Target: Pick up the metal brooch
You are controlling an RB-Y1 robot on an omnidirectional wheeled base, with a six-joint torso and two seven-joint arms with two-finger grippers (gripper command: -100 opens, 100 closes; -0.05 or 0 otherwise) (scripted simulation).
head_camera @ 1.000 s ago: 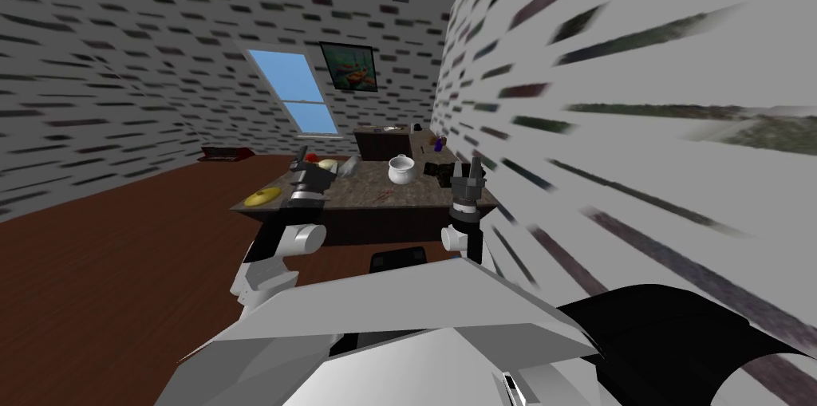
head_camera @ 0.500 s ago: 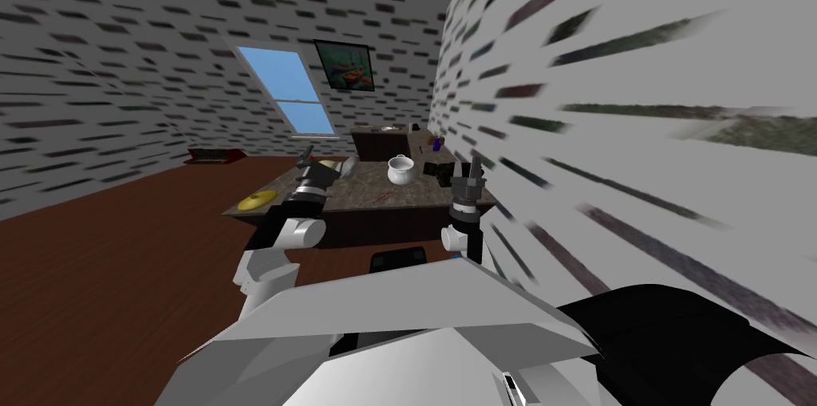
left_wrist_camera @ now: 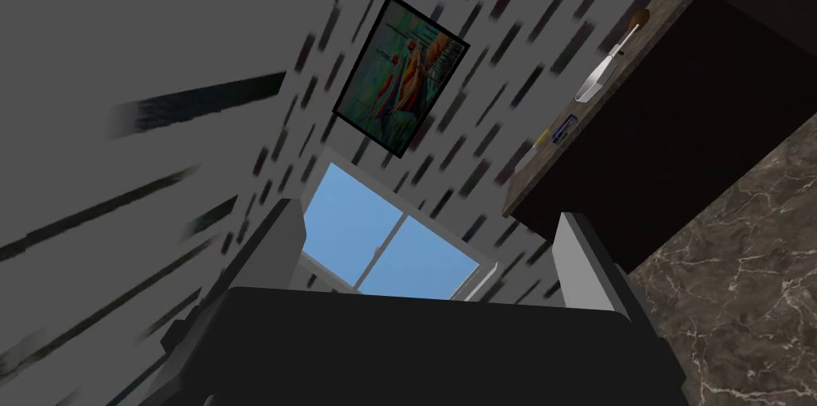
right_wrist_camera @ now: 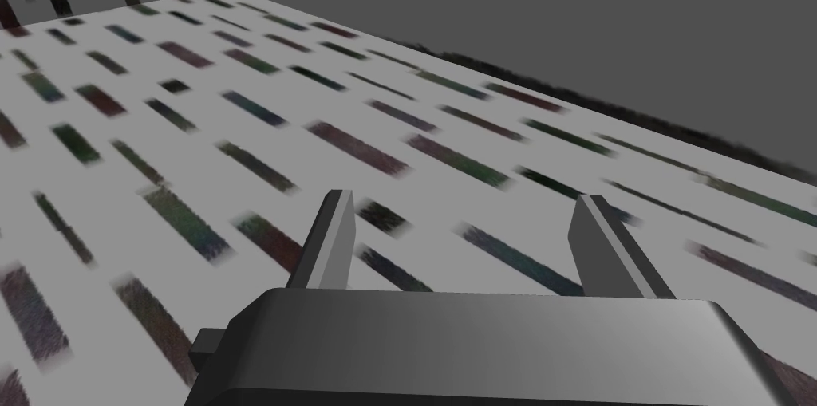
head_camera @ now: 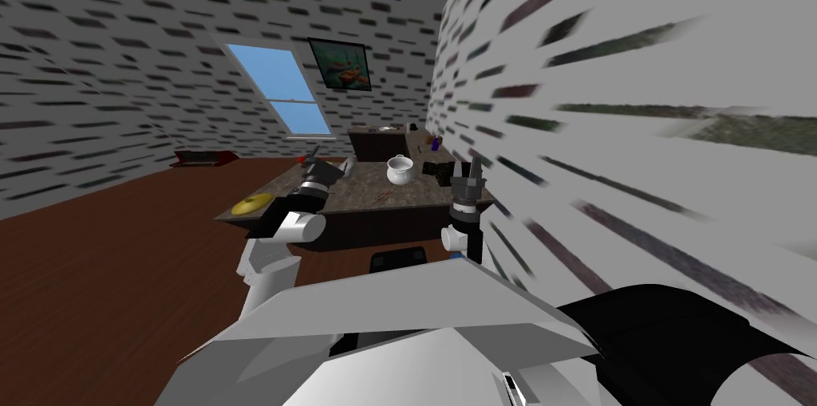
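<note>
Fingers apart on both, the left gripper [head_camera: 319,163] and right gripper [head_camera: 468,171] hang at the marble-topped table [head_camera: 415,190], where the brooch, perhaps the reddish speck [head_camera: 385,196] between them, calls for a slow, downward-tilted approach.

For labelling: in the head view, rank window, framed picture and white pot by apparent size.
Largest to smallest: window, framed picture, white pot. The pot stands nearer the camera, yet looks smallest.

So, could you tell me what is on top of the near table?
A yellow dish, a white pot, a dark block and something small and red; my left arm covers part.
</note>
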